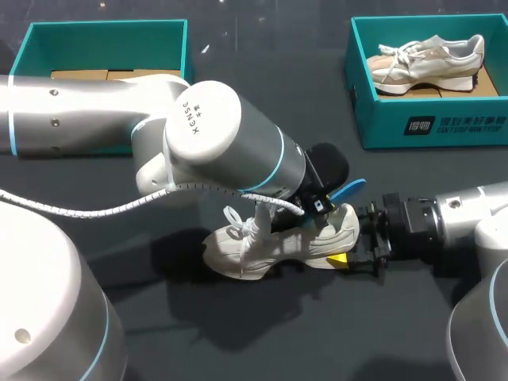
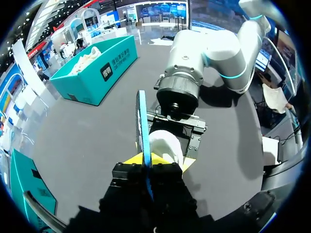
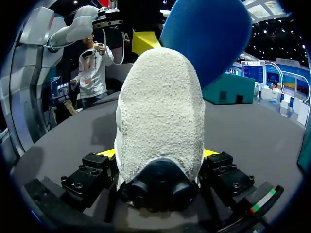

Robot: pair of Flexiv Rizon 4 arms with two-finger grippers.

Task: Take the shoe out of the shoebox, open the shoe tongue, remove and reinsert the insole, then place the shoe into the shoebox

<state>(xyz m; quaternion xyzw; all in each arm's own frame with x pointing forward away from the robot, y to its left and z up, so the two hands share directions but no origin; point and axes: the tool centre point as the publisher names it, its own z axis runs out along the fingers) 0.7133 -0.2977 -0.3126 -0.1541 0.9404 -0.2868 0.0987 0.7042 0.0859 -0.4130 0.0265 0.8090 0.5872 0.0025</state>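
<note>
Where the left pincer (image 2: 156, 161) shows its yellow tips, it is seen clamped on a thin blue foam insole (image 2: 142, 131), which is held edge-on just over the heel of a cream-white lace-up sneaker (image 1: 262, 246). The right pincer (image 3: 158, 155) is closed on that sneaker's heel, with one yellow-tipped finger pressed to each side. The sneaker is found near the middle of the dark grey desk (image 1: 262, 333), outside any box, with its toe pointed toward the left arm's side and a loop of white lace stuck up. Well apart, at the desk's far right, a teal cardboard shoebox (image 1: 444, 127) is placed, and a second cream sneaker (image 1: 429, 57) is seen inside it. At the far left, another teal shoebox (image 1: 103, 44) is seen, with brown cardboard (image 1: 79, 75) in it.
</note>
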